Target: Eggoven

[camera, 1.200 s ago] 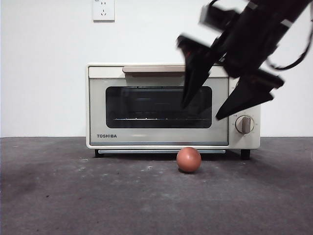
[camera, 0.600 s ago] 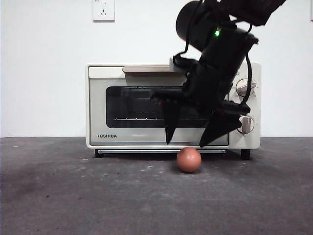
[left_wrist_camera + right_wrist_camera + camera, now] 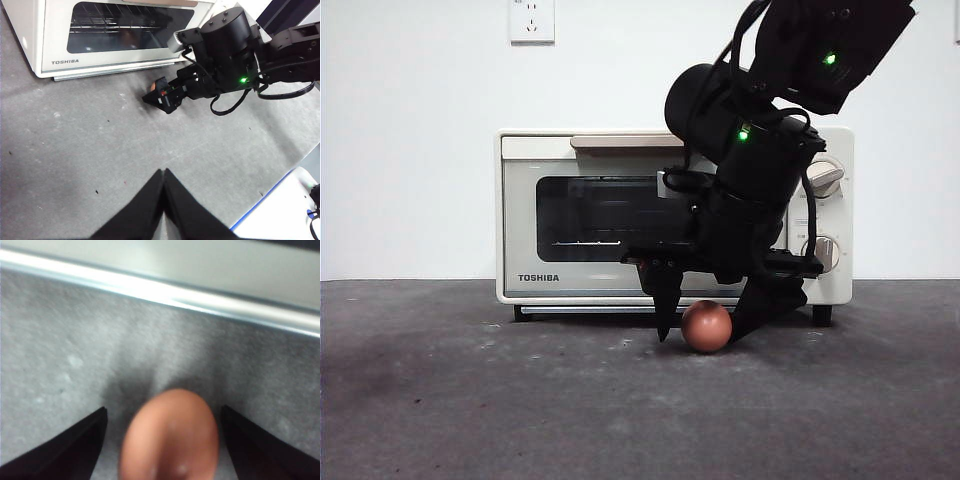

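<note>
The reddish-brown egg (image 3: 706, 326) lies on the grey table just in front of the cream TOSHIBA toaster oven (image 3: 535, 215), whose door is closed. My right gripper (image 3: 705, 322) has come down over the egg and stands open, one jaw on each side of it, neither pressing on it. Close up in the right wrist view the egg (image 3: 170, 436) sits between the two black jaws of the right gripper (image 3: 165, 442), with the oven's lower metal edge (image 3: 150, 287) behind. My left gripper (image 3: 163, 187) hangs shut over bare table, well away from the oven (image 3: 55, 35) and the egg (image 3: 153, 86).
A white wall with a power socket (image 3: 531, 20) stands behind the oven. The oven's two knobs (image 3: 822, 253) are partly covered by the right arm. A white and blue edge (image 3: 280, 210) shows at the table's side in the left wrist view.
The right arm has swung down from high at the right to the table, and its open jaws now straddle the egg. The egg and the oven have not moved.
</note>
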`<state>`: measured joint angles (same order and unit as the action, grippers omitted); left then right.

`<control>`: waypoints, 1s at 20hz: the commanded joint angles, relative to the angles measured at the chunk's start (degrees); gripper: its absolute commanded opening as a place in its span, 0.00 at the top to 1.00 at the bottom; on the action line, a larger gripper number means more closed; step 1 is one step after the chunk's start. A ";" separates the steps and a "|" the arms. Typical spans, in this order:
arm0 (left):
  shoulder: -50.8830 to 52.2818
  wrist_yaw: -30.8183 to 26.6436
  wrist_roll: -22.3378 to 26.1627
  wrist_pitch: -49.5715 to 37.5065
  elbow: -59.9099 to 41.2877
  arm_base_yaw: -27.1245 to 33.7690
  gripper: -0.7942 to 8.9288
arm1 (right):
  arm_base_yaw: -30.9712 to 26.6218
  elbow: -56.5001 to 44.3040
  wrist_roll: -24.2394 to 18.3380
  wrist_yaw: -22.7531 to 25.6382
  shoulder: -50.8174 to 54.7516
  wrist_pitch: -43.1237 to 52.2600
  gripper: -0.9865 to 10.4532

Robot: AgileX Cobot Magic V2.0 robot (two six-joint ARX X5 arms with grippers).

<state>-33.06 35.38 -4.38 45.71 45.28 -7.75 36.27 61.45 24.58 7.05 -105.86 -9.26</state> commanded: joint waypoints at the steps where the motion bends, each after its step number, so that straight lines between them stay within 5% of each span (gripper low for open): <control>1: -0.31 0.20 0.55 -0.33 0.85 -0.17 0.91 | 0.35 0.90 0.94 1.01 -1.40 0.46 0.63; 10: -0.31 0.20 0.55 -0.61 0.85 -0.15 0.91 | -0.02 0.90 0.92 0.26 -1.40 -0.59 0.90; 20: -5.86 0.15 -1.31 -9.03 0.85 -1.01 0.91 | 1.25 0.92 -4.39 -1.09 10.05 -7.76 0.91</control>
<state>-38.72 35.33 -5.41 37.12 45.28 -8.69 36.86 61.45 21.63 6.00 -95.29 -17.43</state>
